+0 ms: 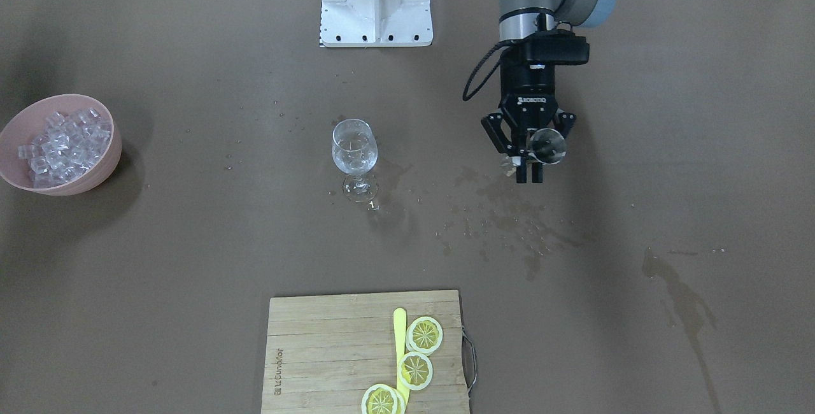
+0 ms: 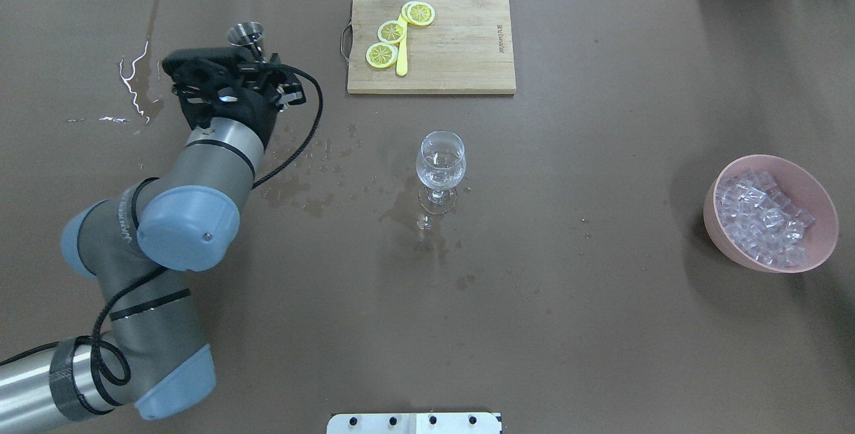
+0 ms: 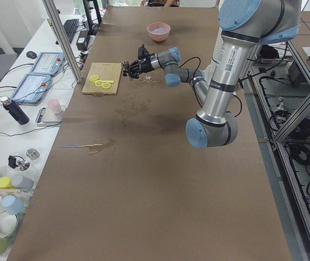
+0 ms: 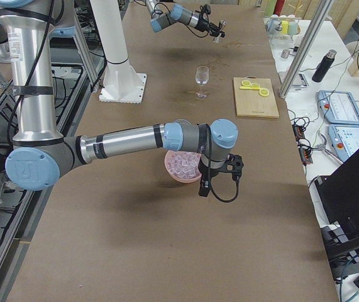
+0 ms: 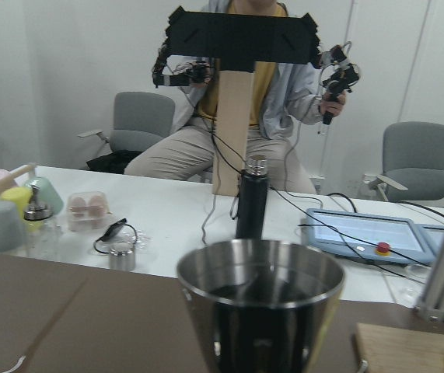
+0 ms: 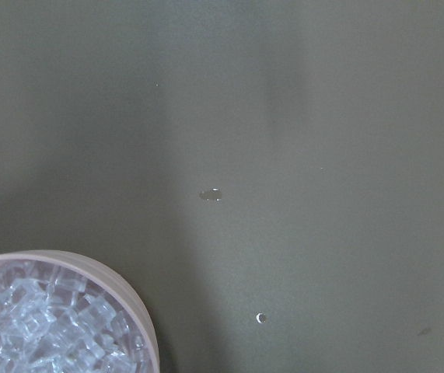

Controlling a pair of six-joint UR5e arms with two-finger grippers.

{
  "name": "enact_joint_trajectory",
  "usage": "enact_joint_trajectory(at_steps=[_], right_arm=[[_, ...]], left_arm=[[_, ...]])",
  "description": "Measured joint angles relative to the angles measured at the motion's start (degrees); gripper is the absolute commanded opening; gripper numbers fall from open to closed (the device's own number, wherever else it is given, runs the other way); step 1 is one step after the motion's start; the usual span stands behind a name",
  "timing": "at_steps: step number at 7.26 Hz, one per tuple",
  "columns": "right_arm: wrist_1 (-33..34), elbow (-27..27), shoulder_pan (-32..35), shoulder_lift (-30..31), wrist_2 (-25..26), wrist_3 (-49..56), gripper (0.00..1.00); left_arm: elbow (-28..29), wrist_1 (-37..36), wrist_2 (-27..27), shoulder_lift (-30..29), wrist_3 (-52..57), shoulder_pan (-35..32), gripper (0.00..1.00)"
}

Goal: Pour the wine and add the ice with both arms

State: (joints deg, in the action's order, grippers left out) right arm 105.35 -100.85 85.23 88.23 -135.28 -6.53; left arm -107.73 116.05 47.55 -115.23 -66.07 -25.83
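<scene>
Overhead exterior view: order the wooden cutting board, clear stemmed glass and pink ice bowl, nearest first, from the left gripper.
1. Wooden cutting board, right of the left gripper.
2. Clear stemmed glass, table centre.
3. Pink bowl, far right.

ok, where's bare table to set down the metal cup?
Dry and bare: the wide stretch between the wine glass and the pink bowl. Avoid the patch between the glass and the left claw holding the metal cup: wet stains. The cutting board carries lemon slices on one half.
</scene>
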Motion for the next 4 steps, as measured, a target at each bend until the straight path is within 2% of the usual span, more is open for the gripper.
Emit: enact_joint_trajectory(at_steps=[4], right_arm=[[-0.05, -0.04, 0.02, -0.98, -0.40, -0.02, 1.00]], left_arm=[[-0.10, -4.05, 8.14, -8.77, 3.91, 5.07, 0.00]])
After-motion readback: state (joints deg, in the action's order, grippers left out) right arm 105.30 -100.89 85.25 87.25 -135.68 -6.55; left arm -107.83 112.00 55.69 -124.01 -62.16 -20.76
